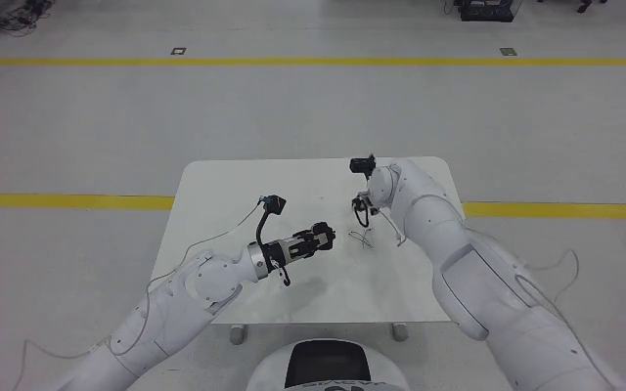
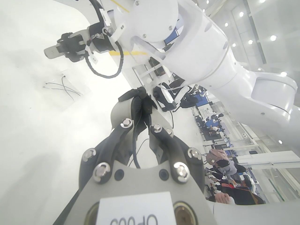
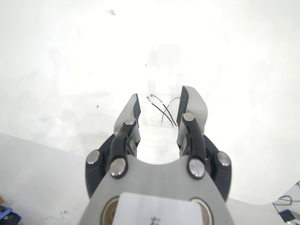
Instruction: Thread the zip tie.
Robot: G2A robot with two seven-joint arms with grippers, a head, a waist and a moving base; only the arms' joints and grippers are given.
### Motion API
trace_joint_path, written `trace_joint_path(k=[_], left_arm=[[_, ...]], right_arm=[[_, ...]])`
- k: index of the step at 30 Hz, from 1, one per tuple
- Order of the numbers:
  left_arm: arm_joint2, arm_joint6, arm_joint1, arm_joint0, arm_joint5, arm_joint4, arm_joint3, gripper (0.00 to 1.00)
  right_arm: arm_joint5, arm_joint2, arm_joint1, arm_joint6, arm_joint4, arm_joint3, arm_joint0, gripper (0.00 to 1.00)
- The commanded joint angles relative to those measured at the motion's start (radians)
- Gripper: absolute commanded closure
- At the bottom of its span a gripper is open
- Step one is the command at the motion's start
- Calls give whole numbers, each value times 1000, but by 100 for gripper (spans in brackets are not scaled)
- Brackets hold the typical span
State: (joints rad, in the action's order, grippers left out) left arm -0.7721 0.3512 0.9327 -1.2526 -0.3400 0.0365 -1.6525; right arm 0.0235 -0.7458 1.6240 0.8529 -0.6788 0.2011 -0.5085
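Note:
Two or three thin black zip ties lie crossed on the white table, also seen as the zip ties right of centre and the zip ties in the left wrist view. My right gripper hovers open just above them, with a finger on each side; it is the right gripper in the top view. My left gripper is shut, and a thin black zip tie strand runs back from its tips. It is held a short way to the left of the pile, as the left gripper in the top view.
The loose ties seem to rest on a faint clear sheet. A small scrap lies farther out on the table. The table's right edge is close behind my right arm. The left half of the tabletop is bare.

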Motion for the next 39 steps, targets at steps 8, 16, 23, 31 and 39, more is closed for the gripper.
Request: trace_joint_path(k=[8, 16, 23, 31, 39], left_arm=[[0, 0, 0, 0, 0, 0, 0, 100], [0, 0, 0, 0, 0, 0, 0, 100], [0, 0, 0, 0, 0, 0, 0, 100], [0, 0, 0, 0, 0, 0, 0, 100], [0, 0, 0, 0, 0, 0, 0, 100]], right_arm=[[51, -11, -23, 40, -2, 24, 1, 0], [65, -7, -29, 22, -23, 35, -7, 0], [304, 28, -62, 47, -140, 78, 6, 0], [316, 73, -120, 225, -134, 282, -48, 0], [316, 159, -183, 311, -124, 438, -89, 0]])
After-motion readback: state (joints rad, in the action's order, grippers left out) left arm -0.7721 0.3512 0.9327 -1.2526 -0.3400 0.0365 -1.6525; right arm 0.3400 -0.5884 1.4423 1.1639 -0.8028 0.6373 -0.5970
